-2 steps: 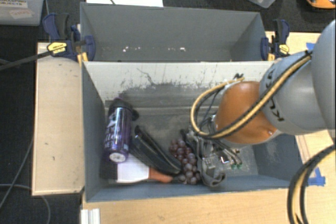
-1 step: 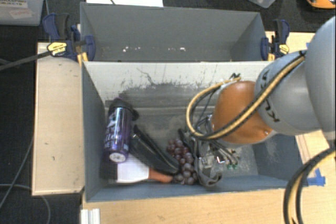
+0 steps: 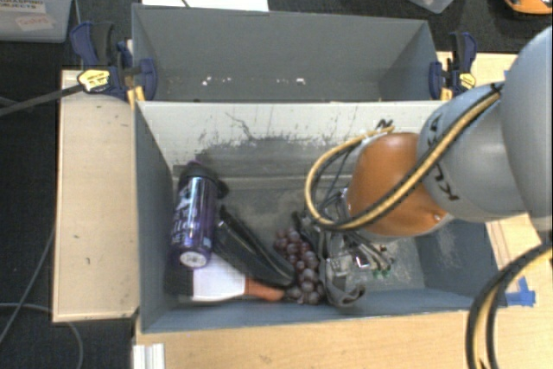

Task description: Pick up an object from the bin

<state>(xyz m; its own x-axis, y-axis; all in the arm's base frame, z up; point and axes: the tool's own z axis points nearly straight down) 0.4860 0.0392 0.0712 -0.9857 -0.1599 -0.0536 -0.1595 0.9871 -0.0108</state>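
My gripper point(image 3: 343, 279) is low in the bin near its front wall, under the orange wrist cover. Right beside it on the left lies a bunch of dark purple toy grapes point(image 3: 298, 259), touching or almost touching the gripper's side. A small greenish thing point(image 3: 381, 270) lies just to the right of the gripper, partly hidden by the arm. A long black tool point(image 3: 251, 250) runs diagonally from the grapes toward the left, ending by the purple can.
A purple can point(image 3: 193, 216) with a black cap lies lengthwise against the bin's left wall. A white flat piece point(image 3: 216, 283) lies in the front left corner under the black tool. The arm and its cables cover the bin's right half.
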